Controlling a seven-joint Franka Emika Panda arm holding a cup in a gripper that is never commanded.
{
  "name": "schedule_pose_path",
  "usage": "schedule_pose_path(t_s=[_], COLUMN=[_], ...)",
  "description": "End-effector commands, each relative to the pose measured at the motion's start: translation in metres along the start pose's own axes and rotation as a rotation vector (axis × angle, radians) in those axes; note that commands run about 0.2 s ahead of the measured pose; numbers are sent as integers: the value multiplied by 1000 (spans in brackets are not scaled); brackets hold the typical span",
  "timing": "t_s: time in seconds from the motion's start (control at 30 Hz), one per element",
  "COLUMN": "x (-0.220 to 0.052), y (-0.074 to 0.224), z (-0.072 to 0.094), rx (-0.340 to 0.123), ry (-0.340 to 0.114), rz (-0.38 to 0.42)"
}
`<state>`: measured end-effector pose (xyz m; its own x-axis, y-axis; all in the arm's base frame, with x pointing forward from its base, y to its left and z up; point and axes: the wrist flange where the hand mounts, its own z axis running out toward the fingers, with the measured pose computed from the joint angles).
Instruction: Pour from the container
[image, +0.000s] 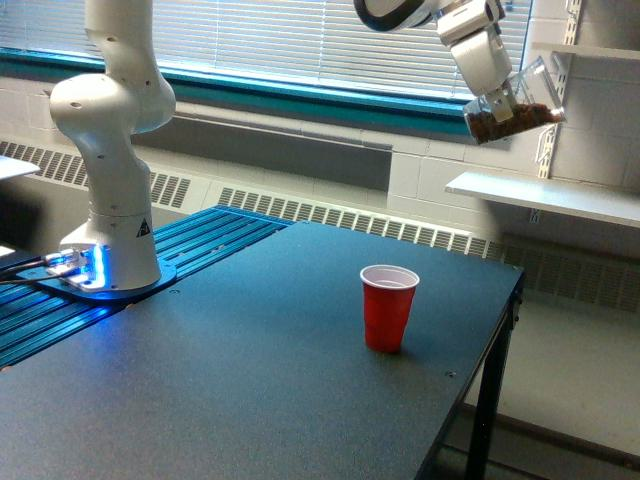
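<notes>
High at the exterior view's upper right, my gripper (500, 100) is shut on the container (518, 103), a clear plastic cup tilted over toward the right with brown pieces lying along its lower side. A red plastic cup (388, 306) with a white inside stands upright on the dark table, well below the container and to its left. The container's mouth points right, away from the red cup.
The arm's white base (108, 200) stands at the table's left on a blue ribbed plate. The table's right edge (505, 330) drops off just past the red cup. A white shelf (545, 195) and a window with blinds lie behind.
</notes>
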<state>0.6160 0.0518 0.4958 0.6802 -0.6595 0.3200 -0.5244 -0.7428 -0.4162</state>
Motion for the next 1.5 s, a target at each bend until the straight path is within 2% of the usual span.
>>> schedule_pose_path(t_s=[0.03, 0.2, 0.5, 0.7, 1.27, 1.5], x=[10, 11, 2, -12, -60, -74], y=[9, 26, 53, 67, 109, 126], z=[-13, -13, -16, -17, -20, -19], rx=[24, 25, -15, -44, -86, -140], ry=[19, 17, 26, 19, -36, -45], rz=[-63, -103, -150, -176, -217, -224])
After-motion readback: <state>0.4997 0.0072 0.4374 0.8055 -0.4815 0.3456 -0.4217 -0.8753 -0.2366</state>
